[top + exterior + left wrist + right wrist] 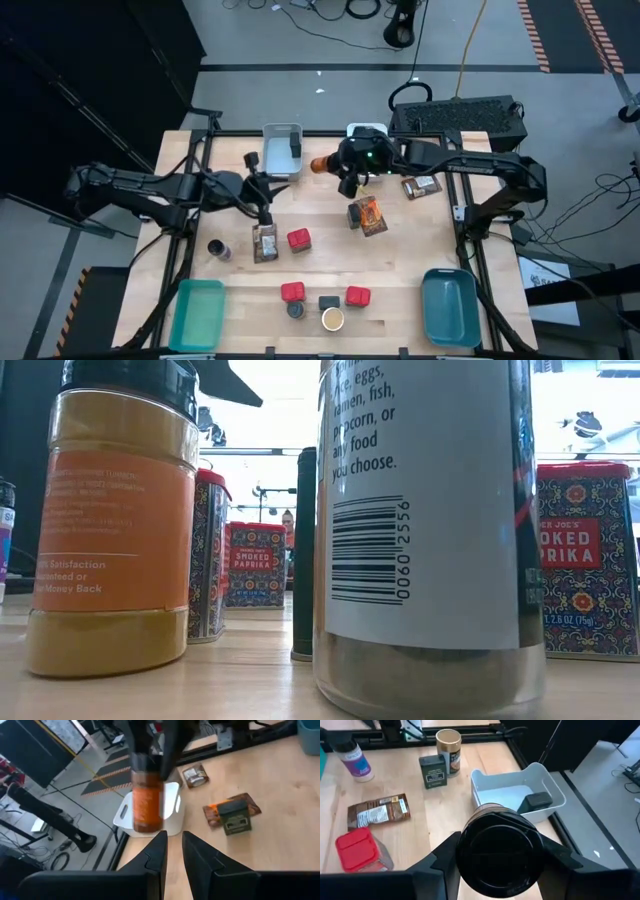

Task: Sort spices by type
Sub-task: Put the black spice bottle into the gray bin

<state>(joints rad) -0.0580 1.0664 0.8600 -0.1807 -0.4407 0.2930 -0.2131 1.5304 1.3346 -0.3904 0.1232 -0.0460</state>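
One jar is held by the right tool near the top-centre grey bin, while most spices remain unsorted and the left tool is nearly closed, empty.

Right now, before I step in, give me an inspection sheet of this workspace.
Surface: wooden table, teal bin and blue bin at two corners.
Job's things: red tins, packets and jars scattered; dark tin in the grey bin.
Clutter: nothing seen.
Grippers: right gripper, fingers closed on an orange jar next to the grey bin; left gripper over a packet.
Cables: loose on the floor.
Surroundings: black case behind the table.
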